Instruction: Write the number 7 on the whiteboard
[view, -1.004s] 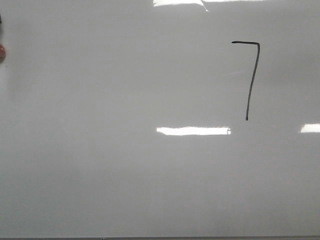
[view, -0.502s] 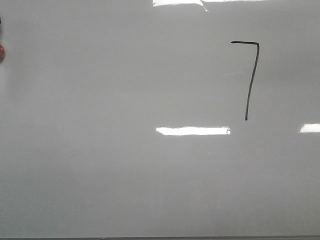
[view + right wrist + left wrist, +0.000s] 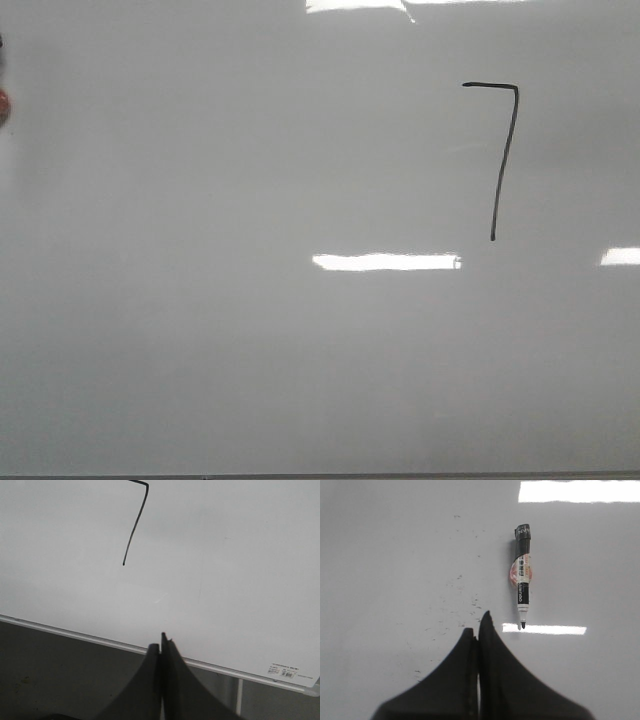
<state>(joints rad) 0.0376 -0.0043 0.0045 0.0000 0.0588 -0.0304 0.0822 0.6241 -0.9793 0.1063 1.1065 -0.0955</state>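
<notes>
So the whiteboard (image 3: 250, 350) fills pretty much the whole front view, glossy pale grey, with bright rectangular light glare along the top edge and across the middle. At the far left edge there's a little sliver of something reddish (image 3: 3, 106), too cut off to say much from that view. Over on the right half sits the number 7 (image 3: 497, 150), thin black line, short top bar and a long downstroke bending slightly leftward, ending just above the middle glare strip.

Left wrist view: the left gripper (image 3: 478, 625) has its dark fingers pressed together with nothing between them. A marker (image 3: 521, 575) lies on the board just beyond the fingertips, uncapped, tip toward the gripper, not touching it. The board there has faint dark specks and smudges.

Right wrist view: the right gripper (image 3: 161, 641) is likewise pinched closed and empty, hanging over the board's near edge with its metal frame (image 3: 75, 634). Below the frame it's a dark grey surface (image 3: 50, 675).
</notes>
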